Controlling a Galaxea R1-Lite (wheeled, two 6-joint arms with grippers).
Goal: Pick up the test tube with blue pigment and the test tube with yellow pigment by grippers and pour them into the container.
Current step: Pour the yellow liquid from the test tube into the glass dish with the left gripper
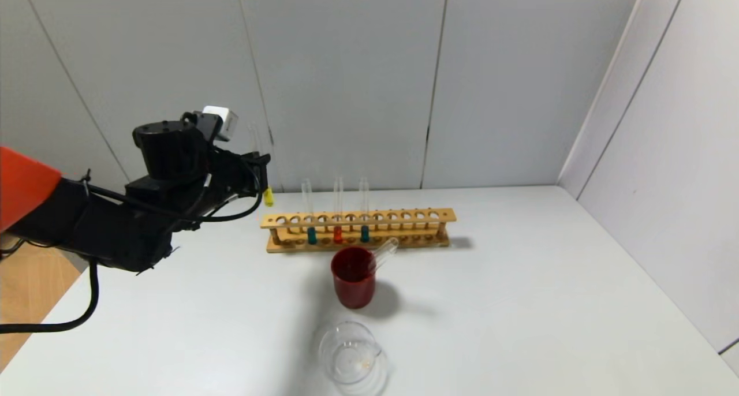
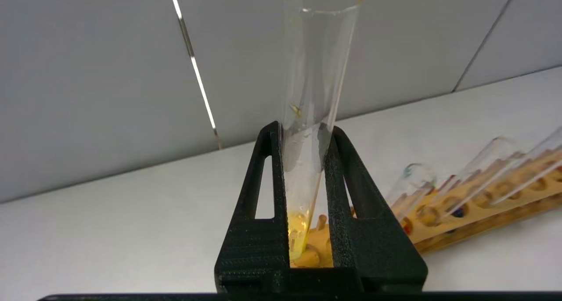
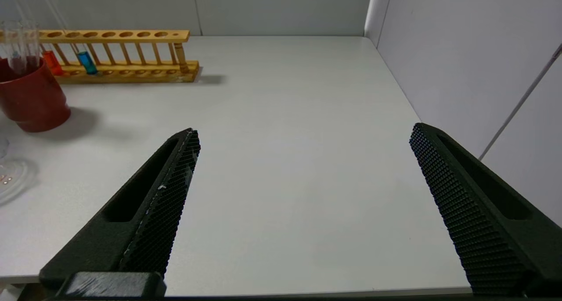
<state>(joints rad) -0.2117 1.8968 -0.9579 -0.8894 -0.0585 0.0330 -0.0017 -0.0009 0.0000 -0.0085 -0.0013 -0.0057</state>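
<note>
Test tube with yellow pigment [image 2: 314, 116] upright, clamped between the two fingers of the left hand [image 2: 307, 160], yellow liquid pooled at its round bottom, open mouth up. Left hand [image 1: 257, 176] is raised off the surface [image 1: 519, 303], beyond the left end of the wooden rack [image 1: 358, 228] and above it. Test tube with blue pigment [image 1: 364, 211] stands in the rack to the right of the red-orange tube [image 1: 338, 211]; a second teal tube [image 1: 309, 211] stands to the left of it. Container [image 1: 352, 358] sits near the front edge of the surface, in front of the dark red cup [image 1: 353, 283], which has an empty-looking tube leaning in it. Right hand [image 3: 303, 204] raised over the right side of the surface, fingers spread wide, holding nothing, well apart from everything. Risks, judged: grip sits about midway up smooth glass, so the tube could slip or swing once tipped; the red cup lies close to the line between left hand and container, so a low pass could clip it or its leaning tube; tipping early would spill yellow on the surface or into the cup; the two teal tubes invite a wrong pick
</note>
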